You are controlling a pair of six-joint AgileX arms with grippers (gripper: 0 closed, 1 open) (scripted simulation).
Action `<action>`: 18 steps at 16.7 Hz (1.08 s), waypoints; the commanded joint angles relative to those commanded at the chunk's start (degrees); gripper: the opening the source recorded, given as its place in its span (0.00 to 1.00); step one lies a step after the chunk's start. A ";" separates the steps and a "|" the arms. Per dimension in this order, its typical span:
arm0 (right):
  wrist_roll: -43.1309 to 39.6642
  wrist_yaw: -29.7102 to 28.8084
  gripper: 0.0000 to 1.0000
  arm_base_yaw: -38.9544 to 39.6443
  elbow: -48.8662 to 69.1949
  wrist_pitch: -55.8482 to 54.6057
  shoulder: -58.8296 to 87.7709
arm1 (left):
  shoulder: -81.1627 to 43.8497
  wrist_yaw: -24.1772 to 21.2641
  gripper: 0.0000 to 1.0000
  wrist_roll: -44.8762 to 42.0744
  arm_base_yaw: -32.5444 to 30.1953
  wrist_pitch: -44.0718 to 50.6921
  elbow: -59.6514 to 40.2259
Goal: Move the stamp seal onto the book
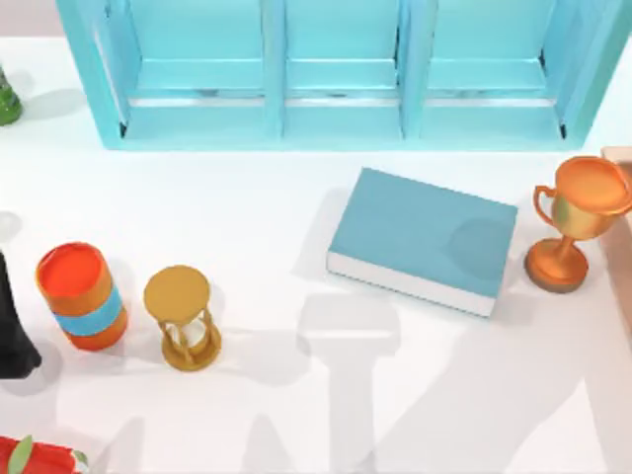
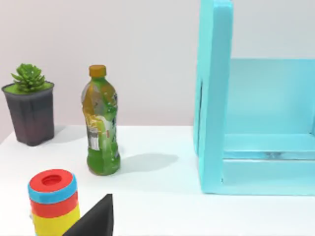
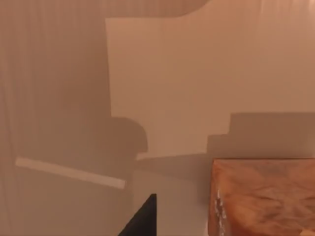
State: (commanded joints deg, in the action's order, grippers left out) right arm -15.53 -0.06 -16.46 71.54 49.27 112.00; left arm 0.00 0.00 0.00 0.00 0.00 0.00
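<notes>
Teal-blue book (image 1: 423, 237) lying flat right of table centre, orange trophy cup (image 1: 576, 219) at its 3 o'clock, golden hourglass (image 1: 183, 318) at its 8 o'clock, left arm (image 1: 14, 331) at the left edge, finger state cannot be told.

- Book (image 1: 423, 238): a thick hardback with a plain teal-blue cover and white page edges along its near side. It lies flat and closed on the white table, turned slightly askew, just in front of the shelf unit (image 1: 341, 74), below its middle and right compartments. A soft round shadow falls on the right part of its cover. Nothing rests on it.
- Seal: cannot be told apart in these views.
</notes>
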 joint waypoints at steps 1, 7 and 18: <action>0.00 0.00 0.47 0.00 0.00 0.00 0.00 | 0.00 0.00 1.00 0.00 0.00 0.00 0.00; 0.00 0.00 0.02 0.00 0.00 0.00 0.00 | 0.00 0.00 1.00 0.00 0.00 0.00 0.00; 0.66 -0.13 0.00 0.46 0.82 0.80 -0.75 | 0.00 0.00 1.00 0.00 0.00 0.00 0.00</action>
State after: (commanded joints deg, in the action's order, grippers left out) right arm -14.87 -0.19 -16.00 72.35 50.07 111.25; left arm 0.00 0.00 0.00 0.00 0.00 0.00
